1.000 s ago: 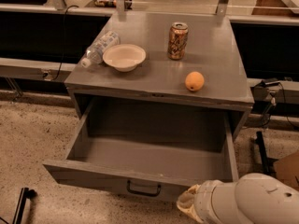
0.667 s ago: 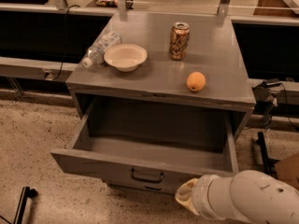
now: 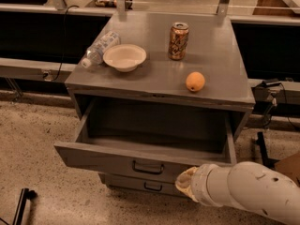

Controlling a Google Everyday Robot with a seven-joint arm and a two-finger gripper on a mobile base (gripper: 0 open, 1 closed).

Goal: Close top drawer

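Camera view shows the top drawer [image 3: 108, 156] pulled well out of the grey cabinet, its inside bare and its front panel running left to right across the lower middle of the picture. The small black handle [image 3: 147, 167] sits at the centre of that panel. The gripper [image 3: 186, 185], at the end of the white arm [image 3: 248, 189] that reaches in from the lower right, is at the right part of the drawer front, just right of and slightly below the handle. It looks to be touching the panel or just short of it. The gripper is closed. The drawer therefore lies straight ahead of the gripper, away from the camera. The closing move seems to call for a push square to the panel's long axis, toward the cabinet body. Because the contact is right of centre, the drawer might skew on its rails. On the tabletop [image 3: 220, 55] are a bowl [image 3: 124, 56], a bottle [image 3: 99, 48], a can [image 3: 178, 41] and an orange [image 3: 195, 81].
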